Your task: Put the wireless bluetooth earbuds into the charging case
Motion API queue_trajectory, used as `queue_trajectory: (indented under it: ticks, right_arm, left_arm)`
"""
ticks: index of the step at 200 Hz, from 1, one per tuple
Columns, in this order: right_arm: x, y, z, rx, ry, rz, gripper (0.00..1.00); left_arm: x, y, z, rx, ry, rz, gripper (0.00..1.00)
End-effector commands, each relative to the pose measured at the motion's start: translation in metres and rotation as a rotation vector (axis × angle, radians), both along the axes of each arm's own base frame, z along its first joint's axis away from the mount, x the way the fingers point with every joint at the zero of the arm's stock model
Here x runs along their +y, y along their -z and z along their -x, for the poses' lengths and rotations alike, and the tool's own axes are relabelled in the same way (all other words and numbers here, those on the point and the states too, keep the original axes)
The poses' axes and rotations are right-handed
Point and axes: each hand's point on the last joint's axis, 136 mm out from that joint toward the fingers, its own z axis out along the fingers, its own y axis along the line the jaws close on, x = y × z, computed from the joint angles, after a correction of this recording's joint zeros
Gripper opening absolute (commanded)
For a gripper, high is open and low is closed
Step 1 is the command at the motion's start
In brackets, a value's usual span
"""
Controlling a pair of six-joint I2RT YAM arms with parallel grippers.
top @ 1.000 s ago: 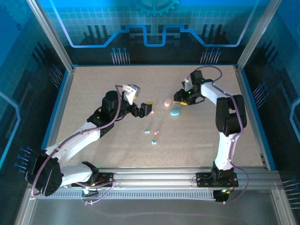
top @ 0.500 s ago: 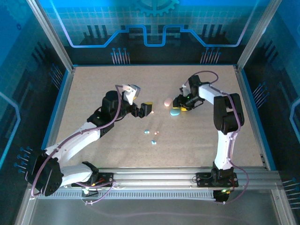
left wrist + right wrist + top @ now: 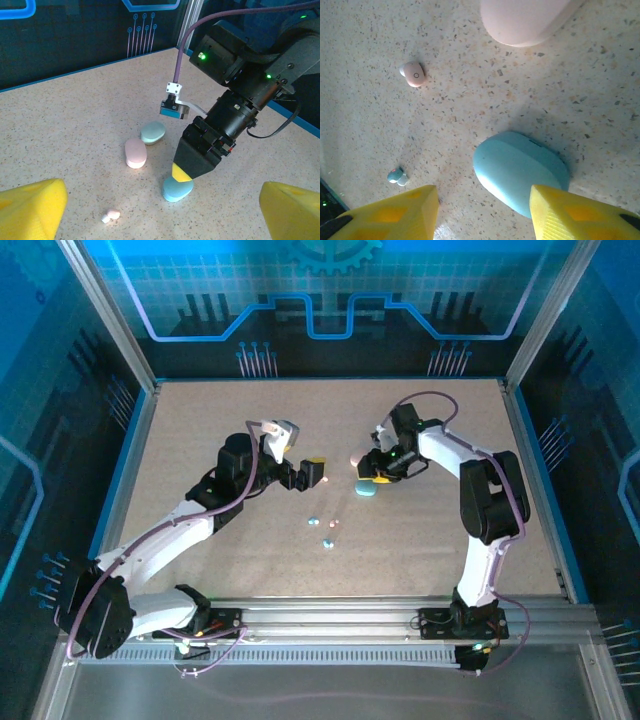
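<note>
Surface (image 3: 200, 420): speckled beige top, blue rim on all edges but the near one.

L side: the left arm is stretching from the near-left corner toward mid-surface. The left gripper (image 3: 312, 472) is hovering just left of centre, pointing toward the right arm. Its yellow fingers (image 3: 31, 209) are standing at full spread and holding nothing.

Centre: 4 earbuds (image 3: 327, 542) are lying loose on the bare surface, 3 of them on the near-edge side of both grippers. They are apart from each other and well apart from every case. Right wrist cam is picking up 2 of them, a pink earbud (image 3: 413, 74) and a teal earbud (image 3: 397, 176), both outside the finger gap. None is sitting in a case.

R of centre: the right gripper (image 3: 371, 478) is pointing down at the surface, approx. mid-depth between near and far edges. Fingers are standing part-spread and straddling the blue case (image 3: 521, 171), which is lying flat, lid down. 1 finger is right at the case's edge, contact uncertain. The other is standing clear, with bare surface between them, so no grip is showing.

Just beyond the blue case, toward the far edge, the pink case (image 3: 135, 153) is lying flat with its lid down. The pale green case (image 3: 153, 132) is lying just beside it. Cannot tell whether these 2 are touching.

R side: the right arm is arching in from the near-right corner.
</note>
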Motion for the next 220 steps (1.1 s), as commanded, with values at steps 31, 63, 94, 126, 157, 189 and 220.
queue_trajectory:
  ticks: [31,63,94,126,157,189,220]
  right_arm:
    - [-0.011,0.004,-0.024,-0.047,-0.006,0.097,0.54]
    - [0.003,0.013,-0.024,-0.005,-0.013,0.015,0.55]
    - [0.012,0.024,-0.011,0.053,-0.017,-0.045,0.55]
    - [0.017,0.022,0.003,0.076,-0.001,-0.096,0.55]
    - [0.020,0.020,0.016,0.092,0.011,-0.107,0.55]
    - [0.021,0.019,0.023,0.087,0.013,-0.081,0.56]
    - [0.019,0.025,0.024,0.026,-0.024,0.059,0.58]
  left_arm:
    - [0.001,-0.013,-0.002,-0.009,-0.004,0.035,0.99]
    - [0.006,-0.012,-0.001,-0.019,-0.021,0.031,0.99]
    - [0.005,-0.014,-0.001,-0.019,-0.018,0.035,0.99]
    - [0.004,-0.013,-0.002,-0.012,-0.014,0.042,0.99]
    - [0.005,-0.012,-0.001,-0.009,-0.015,0.044,0.99]
    - [0.005,-0.013,-0.002,-0.012,-0.017,0.044,0.99]
    - [0.003,-0.011,-0.003,-0.006,-0.014,0.044,0.99]
